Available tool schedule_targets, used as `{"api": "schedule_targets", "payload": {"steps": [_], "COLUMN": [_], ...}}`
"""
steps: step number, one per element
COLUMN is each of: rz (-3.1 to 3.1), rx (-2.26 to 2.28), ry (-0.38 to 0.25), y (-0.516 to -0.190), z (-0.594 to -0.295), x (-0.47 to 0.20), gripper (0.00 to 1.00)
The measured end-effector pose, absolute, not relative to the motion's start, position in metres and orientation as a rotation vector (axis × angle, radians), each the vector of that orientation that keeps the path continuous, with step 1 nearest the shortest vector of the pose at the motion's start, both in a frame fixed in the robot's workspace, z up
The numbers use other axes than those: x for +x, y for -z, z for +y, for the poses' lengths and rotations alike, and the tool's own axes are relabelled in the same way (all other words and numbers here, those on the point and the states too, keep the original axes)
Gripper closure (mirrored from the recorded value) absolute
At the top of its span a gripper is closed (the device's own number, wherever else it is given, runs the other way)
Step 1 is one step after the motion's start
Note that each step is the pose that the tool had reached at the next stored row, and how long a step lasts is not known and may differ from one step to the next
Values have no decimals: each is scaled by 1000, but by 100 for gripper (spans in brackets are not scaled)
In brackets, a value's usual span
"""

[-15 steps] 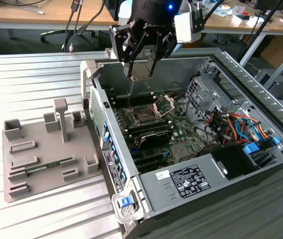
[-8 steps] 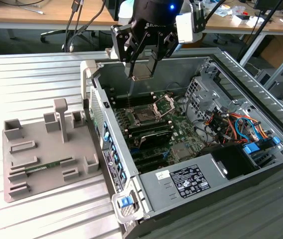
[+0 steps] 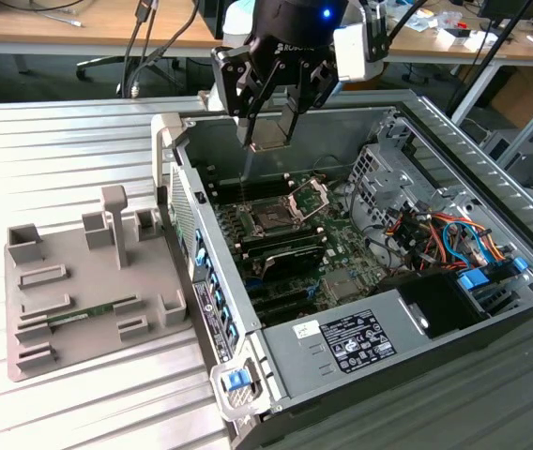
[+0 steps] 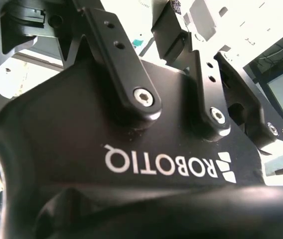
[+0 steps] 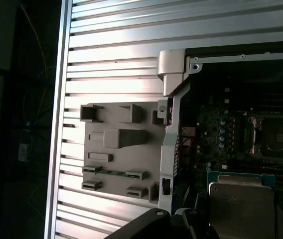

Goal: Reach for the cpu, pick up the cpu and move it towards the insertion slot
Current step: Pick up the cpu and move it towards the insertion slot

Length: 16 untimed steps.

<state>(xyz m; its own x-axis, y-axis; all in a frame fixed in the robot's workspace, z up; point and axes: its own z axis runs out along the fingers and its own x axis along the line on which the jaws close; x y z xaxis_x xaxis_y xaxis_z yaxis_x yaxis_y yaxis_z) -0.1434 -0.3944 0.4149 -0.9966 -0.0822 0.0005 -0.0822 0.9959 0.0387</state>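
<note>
The cpu (image 3: 271,141) hangs flat between the fingertips of the gripper (image 3: 271,134), whose fingers are closed on its edges, keeping its silvery top level, probably so it meets the socket squarely. It is held in the air above the open computer case (image 3: 407,352), over the motherboard's far side. The insertion slot (image 3: 273,218) lies below and nearer, frame raised. The grey fixture tray (image 3: 32,328) sits beside the case on the ribbed table (image 3: 60,141)
</note>
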Motion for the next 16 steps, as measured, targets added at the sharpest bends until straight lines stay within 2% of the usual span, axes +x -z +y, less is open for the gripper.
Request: {"api": "schedule_targets", "payload": {"steps": [16], "rz": [-3136], "rx": [129], "ry": [61], "y": [-415], "z": [-394], "x": [-137], "gripper": [45]}}
